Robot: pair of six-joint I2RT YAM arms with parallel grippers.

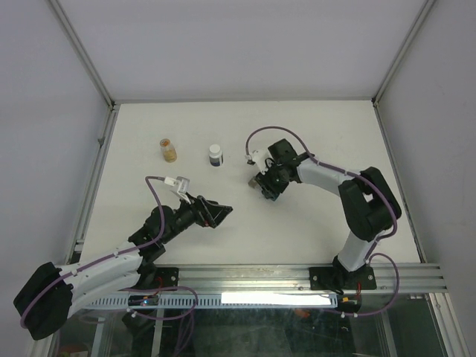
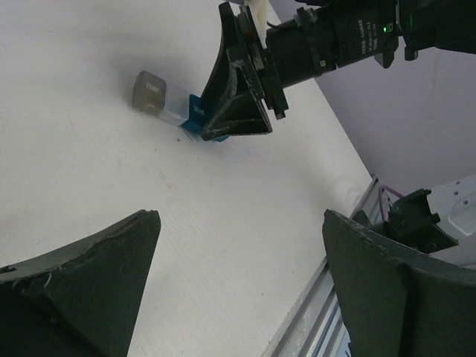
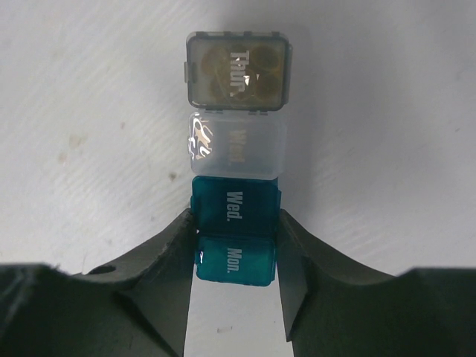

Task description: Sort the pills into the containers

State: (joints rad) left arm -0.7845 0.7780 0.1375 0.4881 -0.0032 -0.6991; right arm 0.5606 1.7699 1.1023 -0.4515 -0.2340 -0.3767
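White matte tabletop (image 1: 223, 126): right jaws pinch the glossy teal oblong box (image 3: 234, 216), left jaws gape wide.

Pill-box row (image 3: 236, 145), near end inside right pincer (image 3: 236, 223); jar (image 1: 169, 150) and bottle (image 1: 216, 155) further left.

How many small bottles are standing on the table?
2. An amber bottle stands far left; a dark bottle with a white cap stands to its right. None seems hidden.

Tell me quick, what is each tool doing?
Left tool: open, empty.
Right tool: closed on the teal pill box.
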